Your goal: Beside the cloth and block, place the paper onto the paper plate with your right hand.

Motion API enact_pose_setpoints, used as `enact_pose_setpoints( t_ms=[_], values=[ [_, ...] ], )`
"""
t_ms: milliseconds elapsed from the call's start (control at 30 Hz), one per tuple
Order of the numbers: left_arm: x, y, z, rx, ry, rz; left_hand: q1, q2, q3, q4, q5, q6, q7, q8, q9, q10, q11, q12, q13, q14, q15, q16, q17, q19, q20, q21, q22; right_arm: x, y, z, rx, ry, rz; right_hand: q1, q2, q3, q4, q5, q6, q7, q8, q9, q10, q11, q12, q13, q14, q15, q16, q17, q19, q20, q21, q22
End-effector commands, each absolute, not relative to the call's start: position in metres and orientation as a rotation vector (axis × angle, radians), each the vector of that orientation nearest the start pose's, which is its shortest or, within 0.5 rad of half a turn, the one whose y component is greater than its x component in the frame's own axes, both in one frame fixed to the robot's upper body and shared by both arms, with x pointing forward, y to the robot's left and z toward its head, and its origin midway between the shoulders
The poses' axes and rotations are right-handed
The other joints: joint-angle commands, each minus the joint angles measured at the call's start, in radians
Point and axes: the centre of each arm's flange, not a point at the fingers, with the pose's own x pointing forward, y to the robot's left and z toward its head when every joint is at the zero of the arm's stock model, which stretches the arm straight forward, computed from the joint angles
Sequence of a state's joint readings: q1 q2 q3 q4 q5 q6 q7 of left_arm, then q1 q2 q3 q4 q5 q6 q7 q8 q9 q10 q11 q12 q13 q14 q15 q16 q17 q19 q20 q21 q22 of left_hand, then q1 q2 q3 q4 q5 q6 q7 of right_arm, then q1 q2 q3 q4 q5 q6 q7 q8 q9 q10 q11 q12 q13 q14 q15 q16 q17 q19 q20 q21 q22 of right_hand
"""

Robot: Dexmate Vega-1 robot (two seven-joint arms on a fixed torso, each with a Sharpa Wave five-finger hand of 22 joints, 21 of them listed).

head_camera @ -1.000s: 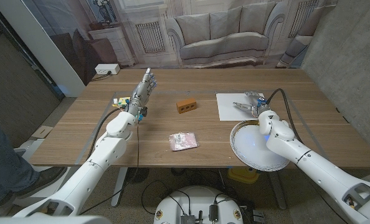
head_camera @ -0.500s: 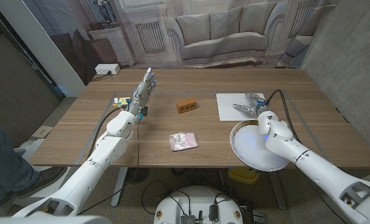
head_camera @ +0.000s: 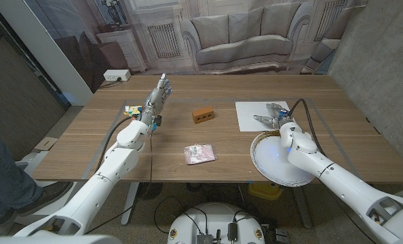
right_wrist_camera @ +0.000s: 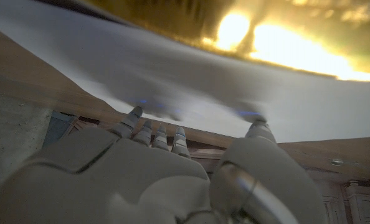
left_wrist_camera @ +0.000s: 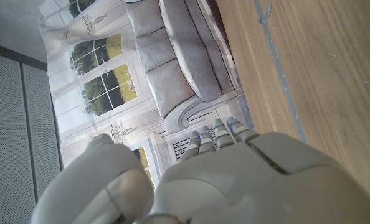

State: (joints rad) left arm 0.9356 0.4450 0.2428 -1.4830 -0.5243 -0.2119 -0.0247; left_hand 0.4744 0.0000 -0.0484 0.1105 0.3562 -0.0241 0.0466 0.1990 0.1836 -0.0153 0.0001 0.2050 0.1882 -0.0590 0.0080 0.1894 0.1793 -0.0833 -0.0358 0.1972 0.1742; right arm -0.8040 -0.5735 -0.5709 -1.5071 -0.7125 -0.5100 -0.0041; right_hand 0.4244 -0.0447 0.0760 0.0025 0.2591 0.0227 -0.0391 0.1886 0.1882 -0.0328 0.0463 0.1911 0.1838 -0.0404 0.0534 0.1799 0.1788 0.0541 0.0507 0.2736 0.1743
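I see the wooden desk (head_camera: 120, 159) with wide bare wood across its middle and along its far edge. The white paper plate (head_camera: 273, 166) sits at the near edge toward the right corner, its rim hanging slightly past that edge, with my right arm crossing over it. Just beyond the plate, the sheet of paper (head_camera: 245, 115) lies flat on the desk, well in from the right edge. My right hand (head_camera: 272, 115) is over the paper's near right part, fingers spread and reaching down to it; from the head view I cannot tell whether it has any hold. The right wrist view shows the fingertips (right_wrist_camera: 134, 113) at the white sheet, nothing pinched that I can make out. The pink cloth (head_camera: 200, 154) lies near the front edge at mid-desk, the brown block (head_camera: 202, 114) farther back, apart from it. My left hand (head_camera: 155, 100) is held level above the desk by the left side, fingers extended, empty.
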Motion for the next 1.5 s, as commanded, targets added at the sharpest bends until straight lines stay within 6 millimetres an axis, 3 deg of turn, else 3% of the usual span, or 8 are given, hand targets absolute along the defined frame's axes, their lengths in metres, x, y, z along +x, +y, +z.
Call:
enact_pose_setpoints(
  t_ms=[33, 300, 433, 467, 833, 1000, 1133, 1500],
  values=[
    [0.623, 0.27, -0.008, -0.018, -0.653, -0.213, 0.005, 0.007, -0.009, 0.002, 0.007, 0.003, 0.003, -0.001, 0.005, -0.007, -0.007, -0.002, 0.002, -0.006, 0.0, -0.002, 0.005, -0.006, -0.004, -0.001, 0.005, 0.663, -0.279, -0.062, -1.375, -0.179, -0.262, 0.013, 0.002, 0.003, -0.005, 0.005, -0.004, -0.003, 0.0, 0.004, -0.004, 0.003, 0.005, 0.003, 0.001, 0.001, 0.004, 0.004, 0.011, 0.006, 0.0, 0.005],
    [0.623, 0.27, -0.01, -0.024, -0.653, -0.215, 0.005, 0.008, -0.011, 0.002, 0.007, 0.003, 0.002, -0.001, 0.005, -0.006, -0.007, -0.002, 0.002, -0.007, -0.001, -0.002, 0.005, -0.006, -0.004, -0.001, 0.005, 0.662, -0.279, -0.063, -1.384, -0.172, -0.265, 0.055, 0.016, 0.015, -0.025, 0.016, -0.007, -0.004, 0.005, 0.005, 0.0, 0.002, 0.012, 0.004, 0.034, -0.013, 0.015, 0.004, 0.082, -0.006, 0.014, 0.005],
    [0.623, 0.27, -0.012, -0.028, -0.653, -0.215, 0.006, 0.009, -0.011, 0.002, 0.007, 0.004, 0.003, -0.001, 0.005, -0.007, -0.006, -0.002, 0.002, -0.007, -0.001, -0.002, 0.005, -0.006, -0.003, -0.001, 0.005, 0.661, -0.279, -0.063, -1.39, -0.174, -0.269, 0.093, 0.034, 0.03, -0.043, 0.022, -0.008, -0.003, 0.007, 0.005, 0.001, 0.001, 0.014, 0.005, 0.061, -0.021, 0.022, 0.004, 0.114, -0.014, 0.017, 0.006],
    [0.623, 0.271, -0.012, -0.028, -0.653, -0.215, 0.006, 0.009, -0.012, 0.002, 0.007, 0.004, 0.003, -0.001, 0.005, -0.006, -0.006, -0.002, 0.002, -0.007, -0.001, -0.002, 0.005, -0.007, -0.003, -0.001, 0.005, 0.661, -0.279, -0.062, -1.39, -0.173, -0.271, 0.121, 0.047, 0.041, -0.056, 0.025, -0.009, -0.003, 0.009, 0.006, 0.004, 0.001, 0.017, 0.005, 0.073, -0.026, 0.023, 0.004, 0.128, -0.019, 0.017, 0.006],
    [0.621, 0.273, -0.015, -0.034, -0.655, -0.211, 0.007, 0.01, -0.014, 0.002, 0.007, 0.005, 0.002, -0.001, 0.005, -0.006, -0.005, -0.002, 0.002, -0.007, 0.0, -0.002, 0.005, -0.007, -0.003, -0.001, 0.005, 0.66, -0.276, -0.061, -1.398, -0.19, -0.278, 0.222, 0.069, 0.073, -0.108, 0.032, -0.002, -0.009, 0.014, 0.006, 0.035, -0.011, 0.028, 0.005, 0.145, -0.049, 0.031, 0.004, 0.213, -0.043, 0.027, 0.007],
    [0.62, 0.274, -0.017, -0.036, -0.653, -0.21, 0.007, 0.01, -0.015, 0.002, 0.007, 0.004, 0.002, -0.001, 0.005, -0.005, -0.007, -0.002, 0.002, -0.007, 0.0, -0.002, 0.005, -0.007, -0.003, -0.001, 0.005, 0.659, -0.275, -0.061, -1.399, -0.204, -0.287, 0.253, 0.081, 0.084, -0.122, 0.031, 0.023, -0.01, 0.022, 0.007, 0.068, -0.014, 0.039, 0.005, 0.183, -0.064, 0.037, 0.006, 0.256, -0.062, 0.035, 0.009],
    [0.62, 0.274, -0.017, -0.035, -0.654, -0.21, 0.007, 0.011, -0.016, 0.002, 0.007, 0.006, 0.001, 0.0, 0.005, -0.006, -0.008, -0.002, 0.002, -0.007, -0.001, -0.002, 0.005, -0.007, -0.002, -0.001, 0.005, 0.657, -0.275, -0.059, -1.397, -0.225, -0.293, 0.292, 0.093, 0.094, -0.135, 0.026, 0.06, -0.02, 0.029, 0.007, 0.149, -0.04, 0.062, 0.004, 0.251, -0.1, 0.044, 0.007, 0.314, -0.083, 0.043, 0.01],
    [0.618, 0.273, -0.017, -0.035, -0.656, -0.211, 0.008, 0.012, -0.018, 0.002, 0.007, 0.006, 0.002, 0.0, 0.005, -0.006, -0.009, -0.002, 0.002, -0.008, -0.001, -0.001, 0.005, -0.007, -0.001, 0.0, 0.005, 0.652, -0.272, -0.053, -1.392, -0.27, -0.3, 0.331, 0.105, 0.106, -0.145, 0.021, 0.098, -0.034, 0.036, 0.008, 0.222, -0.048, 0.079, 0.003, 0.308, -0.124, 0.045, 0.006, 0.377, -0.116, 0.055, 0.011]
  ],
)
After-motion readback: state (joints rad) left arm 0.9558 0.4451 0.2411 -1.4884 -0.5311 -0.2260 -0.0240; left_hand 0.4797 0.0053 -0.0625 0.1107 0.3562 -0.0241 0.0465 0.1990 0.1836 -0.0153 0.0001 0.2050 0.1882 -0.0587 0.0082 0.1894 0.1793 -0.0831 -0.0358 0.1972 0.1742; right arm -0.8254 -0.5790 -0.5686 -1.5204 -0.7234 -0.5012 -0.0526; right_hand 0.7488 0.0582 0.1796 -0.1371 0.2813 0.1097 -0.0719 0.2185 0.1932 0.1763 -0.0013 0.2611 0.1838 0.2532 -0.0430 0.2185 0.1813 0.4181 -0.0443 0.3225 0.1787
